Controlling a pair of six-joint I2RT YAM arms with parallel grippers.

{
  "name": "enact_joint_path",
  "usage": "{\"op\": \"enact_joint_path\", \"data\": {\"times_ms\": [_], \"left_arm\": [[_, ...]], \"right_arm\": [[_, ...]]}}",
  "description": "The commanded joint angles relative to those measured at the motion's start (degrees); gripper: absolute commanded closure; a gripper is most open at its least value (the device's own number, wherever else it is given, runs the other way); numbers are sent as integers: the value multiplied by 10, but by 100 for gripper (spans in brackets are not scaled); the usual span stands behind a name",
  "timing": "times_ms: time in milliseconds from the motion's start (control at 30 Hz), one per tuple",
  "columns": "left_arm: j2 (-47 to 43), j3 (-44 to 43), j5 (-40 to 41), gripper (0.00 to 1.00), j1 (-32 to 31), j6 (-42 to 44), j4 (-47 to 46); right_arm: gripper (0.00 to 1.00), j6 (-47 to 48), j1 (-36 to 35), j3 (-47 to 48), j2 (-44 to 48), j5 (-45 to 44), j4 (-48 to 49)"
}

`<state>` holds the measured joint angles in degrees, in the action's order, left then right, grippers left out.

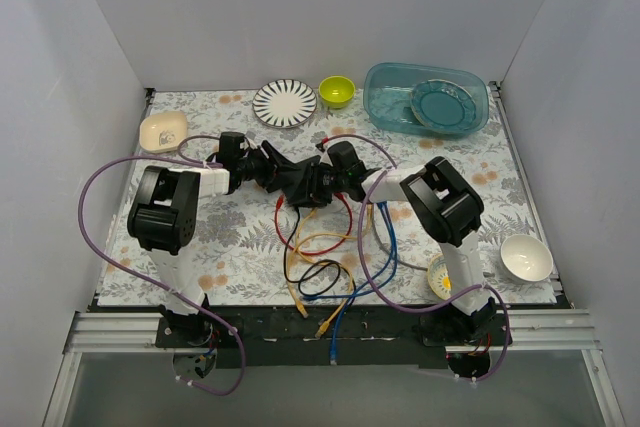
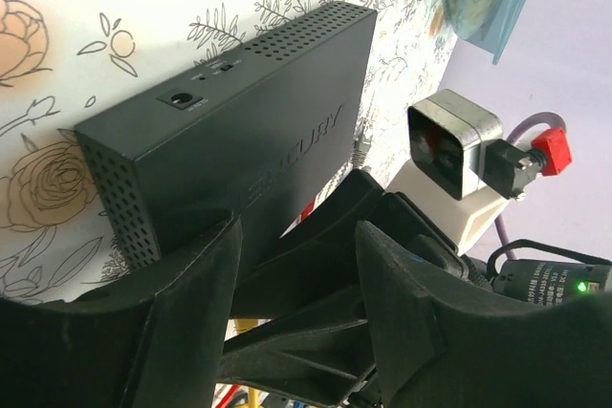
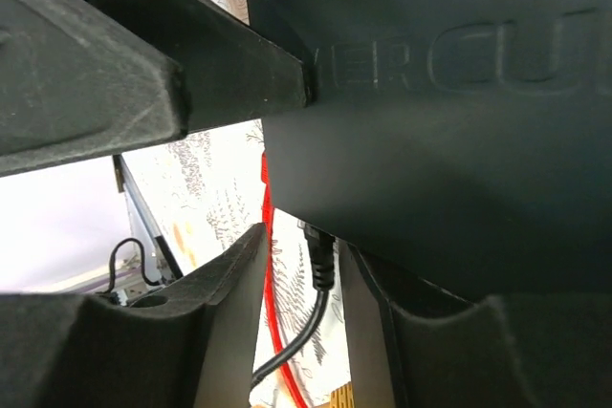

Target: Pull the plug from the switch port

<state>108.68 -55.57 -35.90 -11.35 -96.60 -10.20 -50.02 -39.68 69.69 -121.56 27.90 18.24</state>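
Note:
The switch [image 1: 298, 185], a flat matte-black box, sits mid-table between both grippers. In the left wrist view the switch [image 2: 239, 121] is tilted, its back edge with a round jack facing up. My left gripper [image 2: 298, 236] has its fingers [image 2: 182, 312] at the switch's near end, apparently clamped on it. In the right wrist view the switch [image 3: 459, 140] fills the upper right. A black plug [image 3: 318, 260] sits in a port on its lower edge. My right gripper [image 3: 304, 246] is open and straddles this plug, the right finger close to it. A red cable [image 3: 271, 265] runs beside it.
Red, yellow, black and blue cables [image 1: 320, 257] loop from the switch toward the near edge. At the back are a beige dish [image 1: 163, 130], a striped plate [image 1: 285, 102], a green bowl [image 1: 336, 90] and a teal tub [image 1: 425, 99]. A white bowl [image 1: 526, 257] is front right.

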Motion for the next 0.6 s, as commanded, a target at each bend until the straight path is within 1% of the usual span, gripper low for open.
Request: {"op": "enact_joint_path", "data": {"times_ms": [0, 133, 200, 233, 300, 367, 567], "left_arm": [[6, 37, 57, 47, 5, 35, 89], [3, 40, 58, 47, 5, 36, 89], [2, 40, 58, 47, 5, 36, 89], [2, 40, 58, 47, 6, 37, 89], [2, 41, 58, 47, 5, 36, 90], [2, 41, 59, 47, 6, 37, 90], [3, 42, 59, 47, 5, 37, 89]], "right_arm": [[57, -36, -6, -14, -23, -7, 27], [61, -61, -4, -25, -29, -1, 48], [63, -82, -1, -38, -28, 0, 82], [64, -108, 0, -53, -27, 1, 95], [63, -136, 4, -70, -29, 6, 146], [63, -166, 7, -84, -31, 8, 167], [63, -198, 12, -90, -38, 8, 191]]}}
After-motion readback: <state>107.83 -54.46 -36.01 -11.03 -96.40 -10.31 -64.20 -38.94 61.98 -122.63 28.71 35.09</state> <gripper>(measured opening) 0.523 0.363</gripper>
